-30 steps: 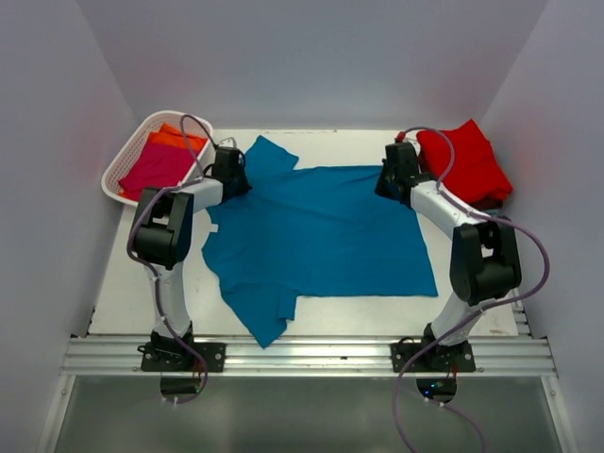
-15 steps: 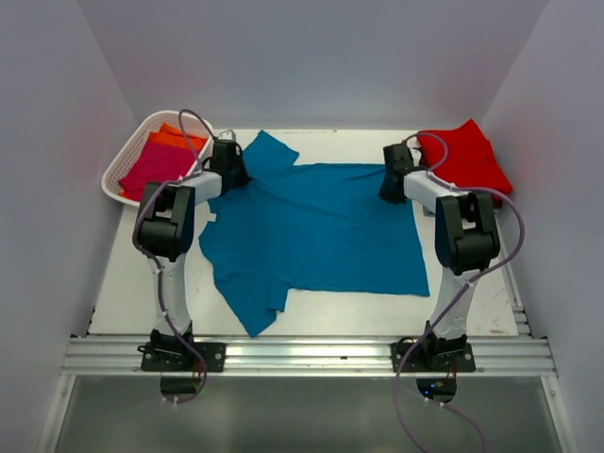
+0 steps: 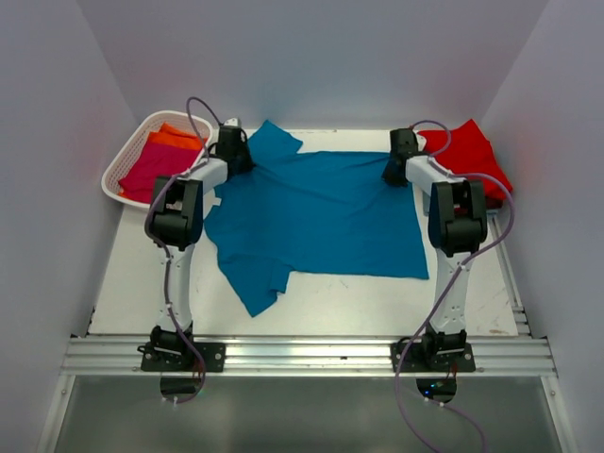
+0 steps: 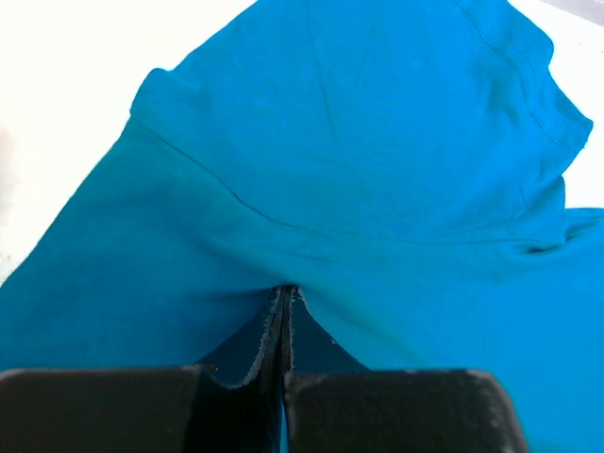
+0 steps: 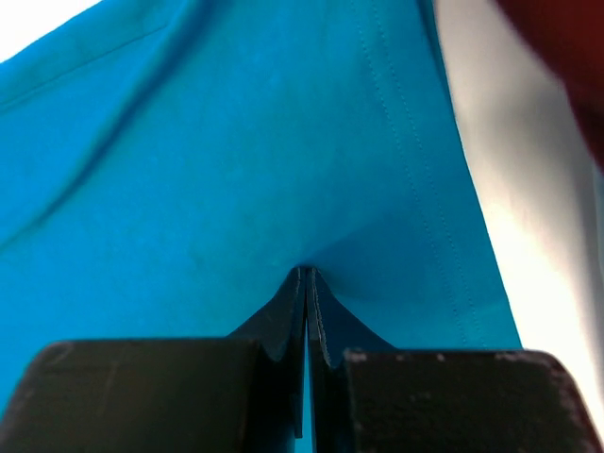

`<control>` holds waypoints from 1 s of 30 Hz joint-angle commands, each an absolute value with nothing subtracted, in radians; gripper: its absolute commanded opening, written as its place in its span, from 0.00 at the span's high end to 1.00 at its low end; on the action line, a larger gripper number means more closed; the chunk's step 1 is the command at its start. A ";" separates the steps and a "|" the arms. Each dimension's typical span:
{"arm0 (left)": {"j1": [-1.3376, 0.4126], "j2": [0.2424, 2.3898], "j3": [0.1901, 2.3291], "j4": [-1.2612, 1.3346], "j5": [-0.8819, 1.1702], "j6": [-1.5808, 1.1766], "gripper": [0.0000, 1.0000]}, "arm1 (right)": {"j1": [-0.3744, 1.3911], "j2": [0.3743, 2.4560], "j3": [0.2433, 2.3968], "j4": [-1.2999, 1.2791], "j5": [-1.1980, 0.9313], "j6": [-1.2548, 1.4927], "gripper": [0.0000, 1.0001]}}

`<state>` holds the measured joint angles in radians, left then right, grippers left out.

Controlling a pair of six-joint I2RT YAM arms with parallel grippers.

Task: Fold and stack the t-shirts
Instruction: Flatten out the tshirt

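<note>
The teal blue t-shirt [image 3: 316, 212] lies spread across the table, one sleeve toward the near left. My left gripper [image 3: 238, 159] is shut on the shirt's far left edge; the left wrist view shows cloth [image 4: 359, 170] pinched between its fingertips [image 4: 283, 294]. My right gripper [image 3: 394, 172] is shut on the shirt's far right corner; the right wrist view shows cloth [image 5: 245, 170] pinched at the tips [image 5: 307, 274]. A folded red t-shirt [image 3: 467, 160] lies at the far right. Magenta [image 3: 156, 168] and orange [image 3: 175, 139] shirts lie in the basket.
A white lattice basket [image 3: 123, 156] stands at the far left corner. Both arms stretch far out from their bases. The grey walls close in on three sides. A metal rail [image 3: 302, 357] runs along the near edge.
Both grippers have moved farther back with the teal shirt, dragging it away from the near edge and stretching its far edge straighter.
</note>
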<state>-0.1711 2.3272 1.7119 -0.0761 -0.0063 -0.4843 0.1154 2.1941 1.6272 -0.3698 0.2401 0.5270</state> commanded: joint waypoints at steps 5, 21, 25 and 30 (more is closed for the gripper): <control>-0.153 2.260 1.714 0.044 0.058 -0.434 1.00 | 0.100 2.228 1.749 -0.294 0.126 0.503 1.00; -0.399 1.431 1.142 -0.400 -0.222 -0.402 0.33 | 0.227 1.288 0.964 -0.055 0.041 0.442 0.30; -0.584 1.419 1.028 -0.696 -0.360 -0.500 0.38 | 0.235 1.171 0.899 -0.162 0.072 0.449 0.30; -0.756 1.344 0.951 -0.870 -0.374 -0.669 0.39 | 0.239 1.115 0.913 -0.304 0.095 0.433 0.30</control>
<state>-0.6857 1.4273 0.9447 -0.6403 -0.2951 -0.5404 0.2390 1.1492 0.9169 -0.1875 0.0536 0.4591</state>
